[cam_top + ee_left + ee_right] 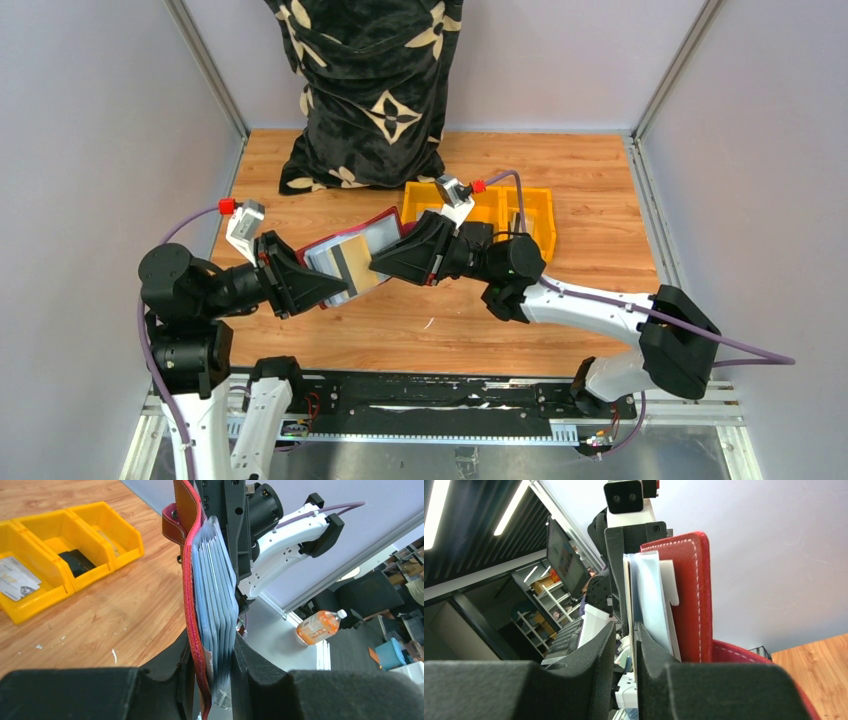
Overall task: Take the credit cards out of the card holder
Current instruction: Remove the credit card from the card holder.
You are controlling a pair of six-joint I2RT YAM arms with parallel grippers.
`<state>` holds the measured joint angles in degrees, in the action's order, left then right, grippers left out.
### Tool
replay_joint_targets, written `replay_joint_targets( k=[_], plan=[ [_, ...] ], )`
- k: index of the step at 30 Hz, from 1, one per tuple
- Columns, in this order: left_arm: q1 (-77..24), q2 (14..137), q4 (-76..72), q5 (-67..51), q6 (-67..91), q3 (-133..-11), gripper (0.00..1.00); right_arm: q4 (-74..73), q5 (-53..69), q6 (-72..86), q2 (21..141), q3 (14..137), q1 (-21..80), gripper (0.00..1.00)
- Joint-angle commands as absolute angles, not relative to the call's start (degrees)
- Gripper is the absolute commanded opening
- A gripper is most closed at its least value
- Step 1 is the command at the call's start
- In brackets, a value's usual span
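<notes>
The maroon card holder [378, 228] is held open above the table between both arms. My left gripper [325, 285] is shut on its left end. In the left wrist view its jaws [212, 675] pinch the red cover [192, 590] and the stack of grey-blue sleeves [215, 580]. A tan credit card [352, 262] with a dark stripe sticks out of a sleeve. My right gripper [385, 262] is at that card's right edge. In the right wrist view [625, 645] the thin card edge [628, 600] lies between the narrowly open jaws, against the right finger, with a gap to the left one.
A yellow three-compartment bin [520, 215] stands behind the right gripper. In the left wrist view the yellow bin [50, 545] holds a pale grey card [17, 577] and a dark object [75, 562]. A black floral bag [370, 90] stands at the back.
</notes>
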<state>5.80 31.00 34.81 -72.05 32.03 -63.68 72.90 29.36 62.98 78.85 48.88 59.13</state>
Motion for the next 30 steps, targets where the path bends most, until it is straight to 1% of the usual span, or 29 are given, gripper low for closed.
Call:
replay_joint_targets(
  k=[1,3,7,9,14,18,24,28,30],
  plan=[
    [5.89,30.34,29.96,-72.15,35.49,-63.52,0.16,79.36,33.58,65.93,79.86,48.61,59.22,0.24],
    [5.89,30.37,30.31,-72.17,35.21,-63.54,0.16,79.62,34.27,66.08,79.97,48.8,59.23,0.23],
    [5.89,30.37,30.61,-72.08,34.98,-63.79,0.16,78.41,35.54,65.22,79.7,49.39,59.23,0.03],
    [5.89,30.45,30.83,-72.02,34.76,-63.9,0.16,77.39,35.67,64.64,79.21,49.39,59.24,0.0],
    [5.88,30.76,32.16,-72.32,33.86,-64.27,0.2,75.72,34.39,64.37,76.59,47.52,57.32,0.0],
    [5.89,30.85,32.29,-72.77,33.85,-64.46,0.26,74.56,34.0,64.21,74.71,46.33,56.08,0.0],
    [5.87,30.85,32.5,-72.7,33.68,-64.51,0.31,73.38,34.19,64.45,75.17,46.69,56.07,0.0],
    [5.89,30.85,32.88,-72.7,33.31,-64.62,0.31,71.37,35.78,64.24,75.76,48.02,56.49,0.0],
    [5.89,30.93,32.88,-72.56,33.31,-64.77,0.26,70.01,35.04,63.61,75.19,47.4,56.43,0.0]
  ],
)
